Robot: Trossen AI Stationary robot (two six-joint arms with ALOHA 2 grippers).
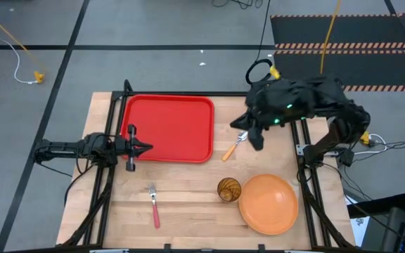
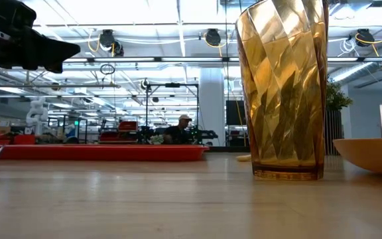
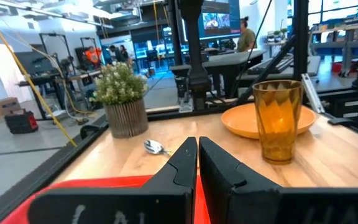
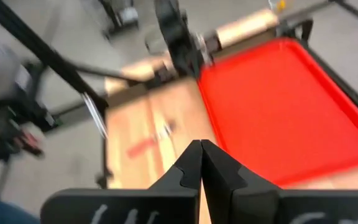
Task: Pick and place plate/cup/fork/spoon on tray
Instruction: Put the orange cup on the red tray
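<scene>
The right arm is folded over the bench's far right part, its dark bulk hanging above the spoon (image 1: pixel 235 146). The right pincer (image 4: pixel 201 163) points toward the tray (image 4: pixel 284 106), and in its wrist view the two fingers lie pressed together with nothing between them. The left arm stretches in low from the left edge; the left pincer (image 1: pixel 145 147) hovers over the tray's left rim, its fingers closed against each other and empty, as its wrist view shows.

The tray (image 1: pixel 171 126) lies on the far left half of the bench (image 1: pixel 195 204). The spoon rests on bare wood just beside the tray's right near corner — bowl toward the far side, orange handle toward the tray. The plate (image 1: pixel 268 203) sits at the near right, and the cup (image 1: pixel 229 190) stands upright right at its left edge. The fork (image 1: pixel 154 205) lies near the front edge, left of the cup and well apart from it, tines toward the tray.

A potted plant (image 3: pixel 122 99) stands beyond the spoon in the left wrist view. Between fork and cup the wood is open — so is the strip between the tray's near rim and the tableware.
</scene>
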